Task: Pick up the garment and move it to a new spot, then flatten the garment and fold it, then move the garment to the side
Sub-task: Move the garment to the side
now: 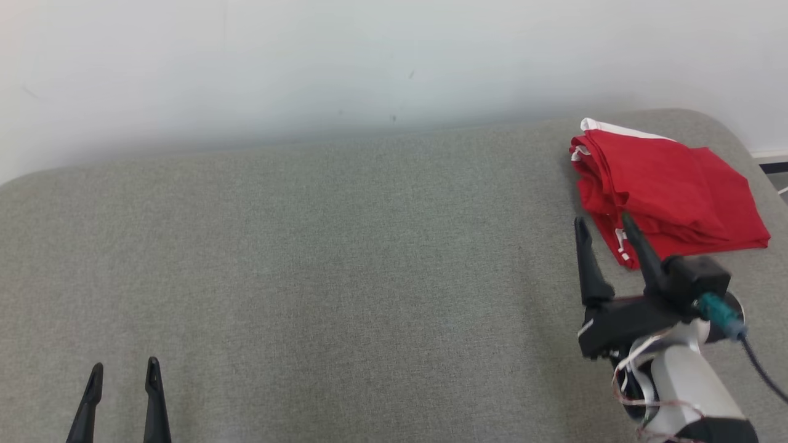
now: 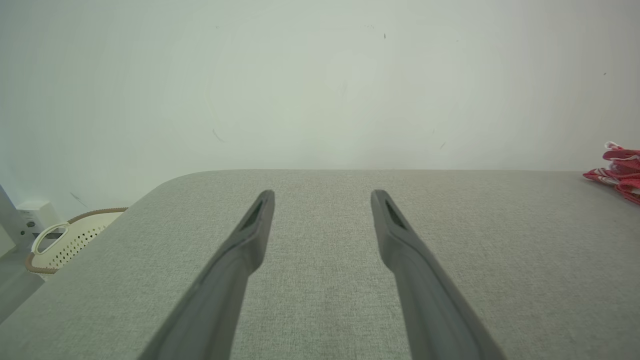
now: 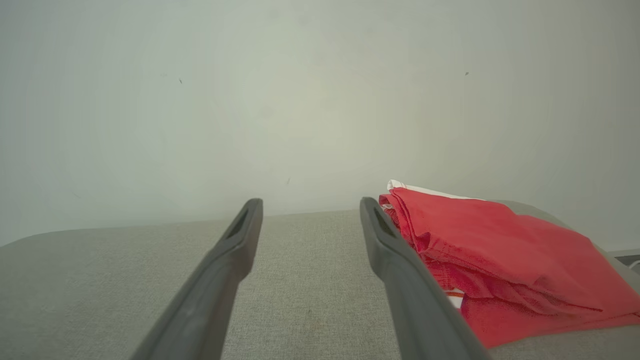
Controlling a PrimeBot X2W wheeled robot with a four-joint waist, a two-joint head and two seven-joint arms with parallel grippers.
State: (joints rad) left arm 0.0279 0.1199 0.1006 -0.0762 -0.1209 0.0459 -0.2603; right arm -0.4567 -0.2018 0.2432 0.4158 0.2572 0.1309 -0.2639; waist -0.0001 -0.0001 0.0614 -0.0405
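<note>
Far off to the left, down past the table's edge, a pale basket [image 2: 65,240] with little holes sits low by the wall [image 1: 369,61]. Next comes the left gripper [image 1: 124,364], low at the near side of the soft grey table [image 1: 345,246]. Its two dark fingers [image 2: 250,235] stand wide apart with nothing between them, and there is only bare grey cloth in front of it. The middle of the table has nothing on it. Over on the right, the right gripper [image 1: 603,219] is also spread wide and holds nothing. It points just past the left side of the garment [image 1: 668,194], which lies folded in a neat red pile with a white strip at the back, at the far right end of the table, close to the wall and the rounded edge. From the head view one finger [image 1: 640,246] of the right gripper crosses the garment's near edge, and I cannot tell if it touches. The job looks nearly done, so the danger is messing it up. If the right arm moves sideways, that finger could hook a fold and pull the pile open. A push to the right could slide the garment off the edge. The dark cable [image 1: 760,364] hanging from the right wrist could catch too.
</note>
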